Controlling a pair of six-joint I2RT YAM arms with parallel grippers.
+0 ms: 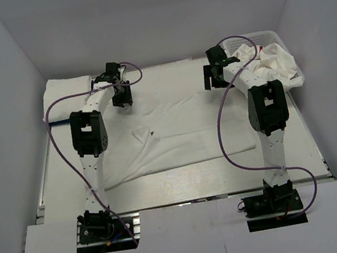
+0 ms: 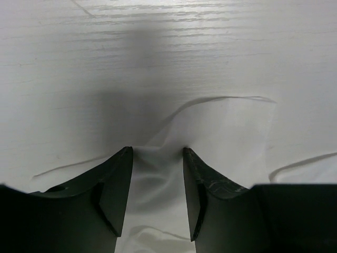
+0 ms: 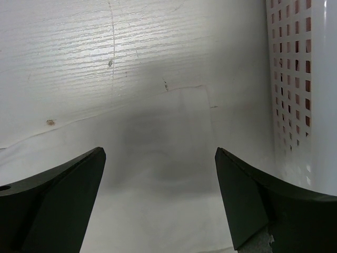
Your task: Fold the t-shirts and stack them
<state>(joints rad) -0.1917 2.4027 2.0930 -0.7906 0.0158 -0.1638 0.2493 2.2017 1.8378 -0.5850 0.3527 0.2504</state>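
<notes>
The white wood-grain desk point(image 1: 185, 191) is boxed in by plain white walls point(image 1: 2, 127) on the left, far and right sides. Bare room is left along the near edge, at the sides of the shirt and in a far strip between the two arms. A white t-shirt point(image 1: 188, 130) lies spread flat across the middle, its near hem running unevenly and a small flap turned up near its centre. At the far right corner a white mesh basket point(image 1: 270, 36) holds a heap of shirts point(image 1: 278, 67) that spills over its rim, with a speck of red print barely showing. A folded white stack point(image 1: 67, 91) sits in the far left corner. The left hand point(image 2: 158, 153) is down at the spread shirt's far edge, its fingers about half apart with a raised fold of cloth between them; whether they actually pinch it I cannot tell. The right hand point(image 3: 160, 153) hangs spread fully wide and holding nothing over the shirt's far right corner, just beside the basket wall. Both wrist views cut off the fingers' bases, and white cloth on the white desk makes the shirt's outline faint.
</notes>
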